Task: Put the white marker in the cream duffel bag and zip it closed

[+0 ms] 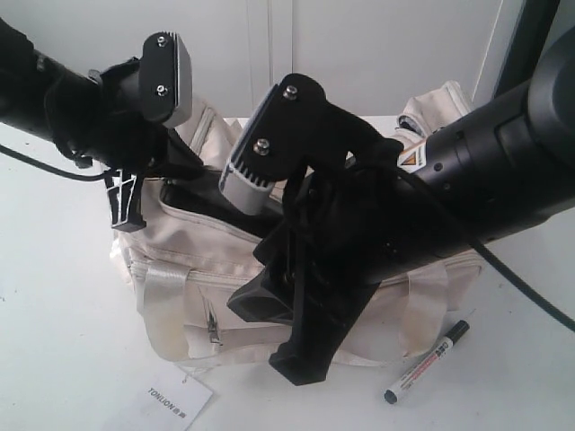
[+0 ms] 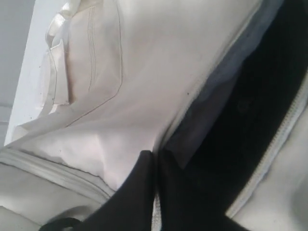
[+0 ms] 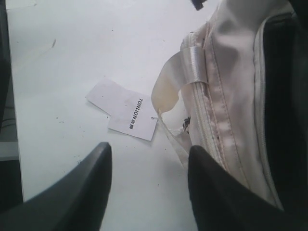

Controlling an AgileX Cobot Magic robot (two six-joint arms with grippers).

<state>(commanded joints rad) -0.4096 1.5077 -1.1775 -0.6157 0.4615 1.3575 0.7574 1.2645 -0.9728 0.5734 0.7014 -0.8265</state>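
Marker [image 1: 428, 361], white with black cap, sits on counter [image 1: 54, 314] by unzipped cream duffel bag [image 1: 180, 251]; left claw [image 2: 155, 159] pinches its rim, right claw [image 3: 148, 159] spread wide.

The cream duffel bag [image 1: 193, 247] is matt cloth with glossy satin straps [image 1: 166, 296], its tag [image 1: 175, 401] smooth white paper.

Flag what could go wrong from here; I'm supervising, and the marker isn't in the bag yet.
The white marker lies on the table beside the cream duffel bag; the open right end effector could knock it and set it rolling. The left end effector seems to pinch the bag's rim; a slip could let the opening sag shut.
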